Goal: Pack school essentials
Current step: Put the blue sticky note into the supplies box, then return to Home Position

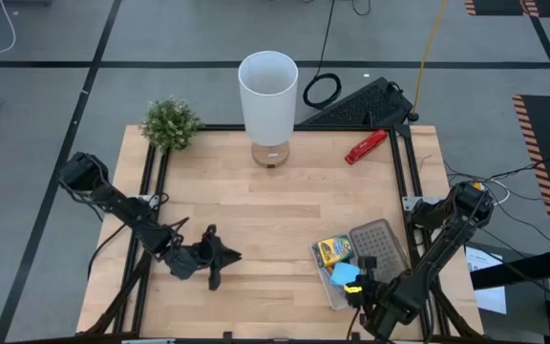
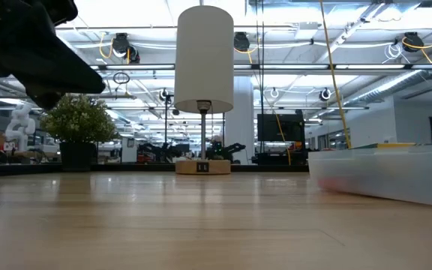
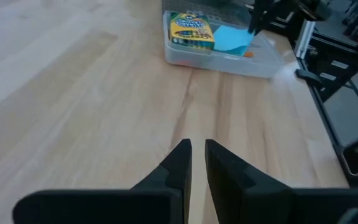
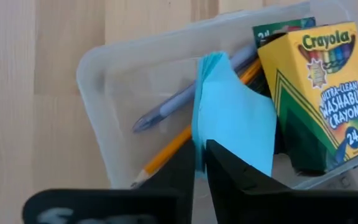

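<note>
A clear plastic box stands at the table's near right. In it lie a yellow-green crayon box, an orange pencil and a grey-blue pen. My right gripper hovers over the box's near end, shut on a blue sticky-note pad. My left gripper waits at the table's near left, fingers all but together, nothing between them. In the left wrist view the box sits farther off with the crayon box and the pad. My right gripper pinches the blue sticky-note pad between its two fingers at the pad's near edge, coming from above and pointing down. The pad stands on edge over the pen and pencil, beside the crayon box. Whether its lower end rests in the box, I cannot tell.
A white lamp stands at the far middle, a small green plant at the far left corner, a red tool at the far right. A grey lid-like tray lies beside the box. Bare wood spans the table's middle.
</note>
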You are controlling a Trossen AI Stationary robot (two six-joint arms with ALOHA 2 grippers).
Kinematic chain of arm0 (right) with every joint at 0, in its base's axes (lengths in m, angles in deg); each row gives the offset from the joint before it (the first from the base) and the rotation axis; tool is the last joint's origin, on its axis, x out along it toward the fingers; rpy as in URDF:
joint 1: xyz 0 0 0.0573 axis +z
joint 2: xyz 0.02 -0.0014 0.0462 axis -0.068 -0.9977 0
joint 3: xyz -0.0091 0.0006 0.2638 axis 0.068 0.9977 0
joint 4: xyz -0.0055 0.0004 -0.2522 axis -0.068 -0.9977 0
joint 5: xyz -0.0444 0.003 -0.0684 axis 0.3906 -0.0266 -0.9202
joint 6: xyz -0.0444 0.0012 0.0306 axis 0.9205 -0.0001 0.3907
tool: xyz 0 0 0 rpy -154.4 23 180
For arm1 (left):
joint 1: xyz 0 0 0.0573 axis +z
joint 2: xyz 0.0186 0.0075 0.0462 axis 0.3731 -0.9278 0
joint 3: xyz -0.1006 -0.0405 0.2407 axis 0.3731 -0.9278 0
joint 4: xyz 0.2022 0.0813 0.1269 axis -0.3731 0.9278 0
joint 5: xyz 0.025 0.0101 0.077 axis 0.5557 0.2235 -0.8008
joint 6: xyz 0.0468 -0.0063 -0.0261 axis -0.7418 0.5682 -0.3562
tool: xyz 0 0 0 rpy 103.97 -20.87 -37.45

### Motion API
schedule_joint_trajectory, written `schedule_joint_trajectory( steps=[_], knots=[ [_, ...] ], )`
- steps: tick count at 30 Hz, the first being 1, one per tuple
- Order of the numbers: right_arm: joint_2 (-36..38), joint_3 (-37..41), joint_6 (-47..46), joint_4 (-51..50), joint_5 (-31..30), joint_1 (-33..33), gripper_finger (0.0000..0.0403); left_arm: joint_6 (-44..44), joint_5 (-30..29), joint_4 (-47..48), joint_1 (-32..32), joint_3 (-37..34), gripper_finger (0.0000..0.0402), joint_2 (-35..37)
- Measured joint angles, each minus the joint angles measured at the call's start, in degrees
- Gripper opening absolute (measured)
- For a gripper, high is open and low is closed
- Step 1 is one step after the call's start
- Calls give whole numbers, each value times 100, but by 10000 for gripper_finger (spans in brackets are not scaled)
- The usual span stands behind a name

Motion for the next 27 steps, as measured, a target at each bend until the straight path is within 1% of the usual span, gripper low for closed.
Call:
schedule_joint_trajectory(
  steps=[10,14,18,21,24,27],
  knots=[
    [3,5,624,19,7,65,82,-207,6,4,180,0,47,0],
    [160,5,751,28,6,65,104,-272,68,-2,269,0,47,0],
    [546,5,1008,63,-23,65,117,-723,75,-229,381,0,47,-2],
    [943,111,1490,252,-404,67,116,-1290,76,-581,526,0,47,4],
    [1485,522,2112,681,-879,44,103,-1828,123,-874,712,0,47,66],
    [2150,1152,2625,1402,-1084,-130,83,-2212,483,-949,985,2,47,226]
  ],
)
